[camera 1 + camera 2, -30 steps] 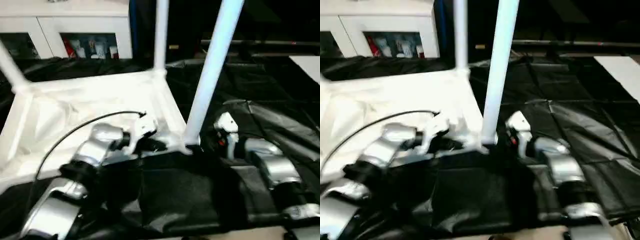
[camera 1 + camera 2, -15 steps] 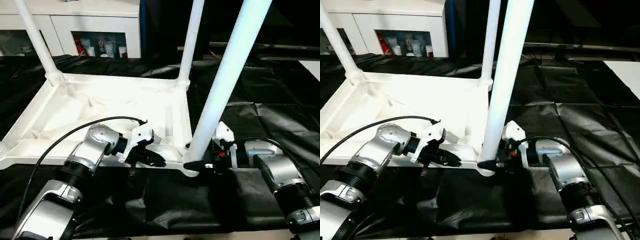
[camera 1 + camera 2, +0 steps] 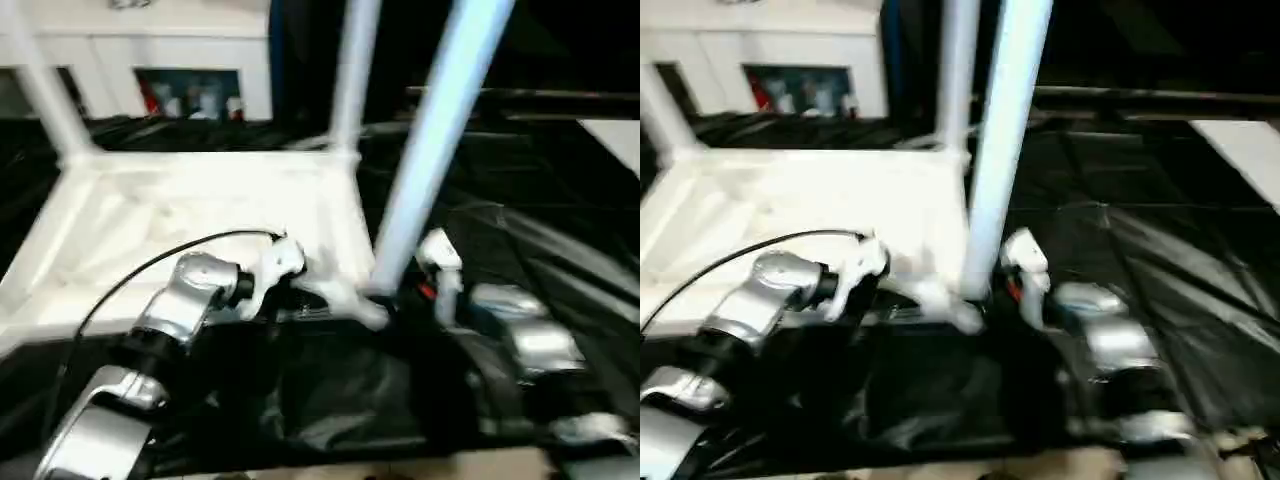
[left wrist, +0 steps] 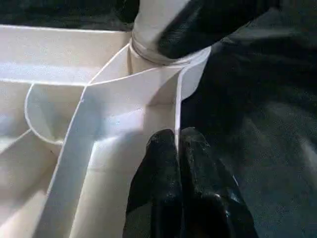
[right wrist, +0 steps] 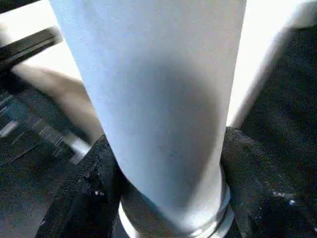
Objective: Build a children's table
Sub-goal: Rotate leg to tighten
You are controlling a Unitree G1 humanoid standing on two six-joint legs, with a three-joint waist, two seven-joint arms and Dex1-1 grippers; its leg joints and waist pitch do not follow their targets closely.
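Note:
The children's table lies upside down, its white top [image 3: 180,200] showing its ribbed underside. Three white legs stand in corner sockets: the near right leg [image 3: 430,140], the far right leg [image 3: 352,70] and the far left leg [image 3: 40,90]. My left gripper [image 4: 177,141] is shut on the top's thin near rim [image 4: 177,99], just beside the near right corner socket. My right gripper [image 5: 168,168] sits at the foot of the near right leg [image 5: 163,99], one black finger [image 5: 94,188] pressed against each side of it.
A black cover [image 3: 560,200] drapes the work surface around the table top. A white cabinet [image 3: 180,60] with glass doors stands at the back left. A pale flat surface [image 3: 620,135] shows at the right edge.
The camera has shifted and tilted. My right gripper's fingers have closed in on the foot of the near right leg. The left gripper keeps its hold on the rim.

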